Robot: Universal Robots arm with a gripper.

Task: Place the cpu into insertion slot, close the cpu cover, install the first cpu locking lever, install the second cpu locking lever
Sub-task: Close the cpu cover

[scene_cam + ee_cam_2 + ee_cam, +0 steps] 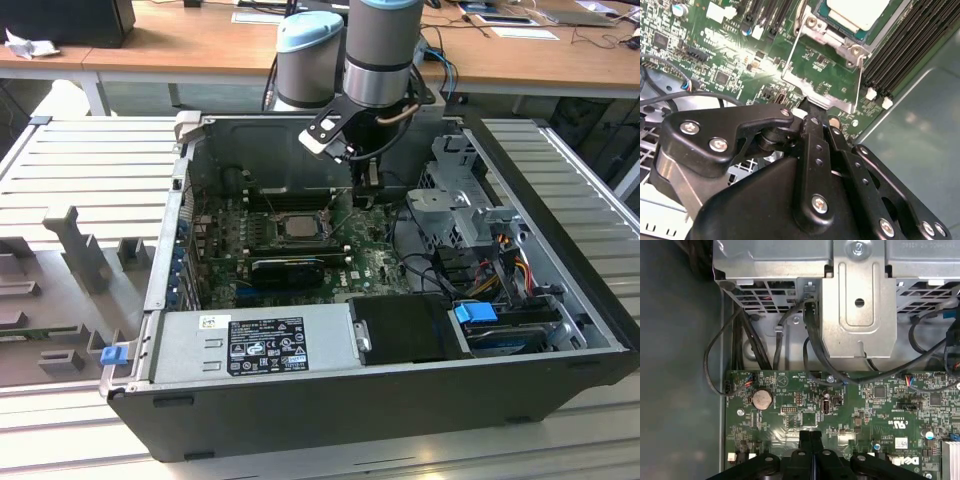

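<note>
At the free edge of the raised cpu cover (pixel 816 96), gripper (pixel 809 111) shut on nothing, inside an open computer case (pixel 420 400).
Once gripping it, likely to slip off such a thin silver frame, or to strain its hinge if pulled askew; hinged beside the insertion slot (pixel 832 37), with the pale cpu (pixel 855 11) seated within.

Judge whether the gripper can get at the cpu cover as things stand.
Probably yes: in the second wrist view the gripper has its tips at the free edge of the open cpu cover, with nothing between.
</note>
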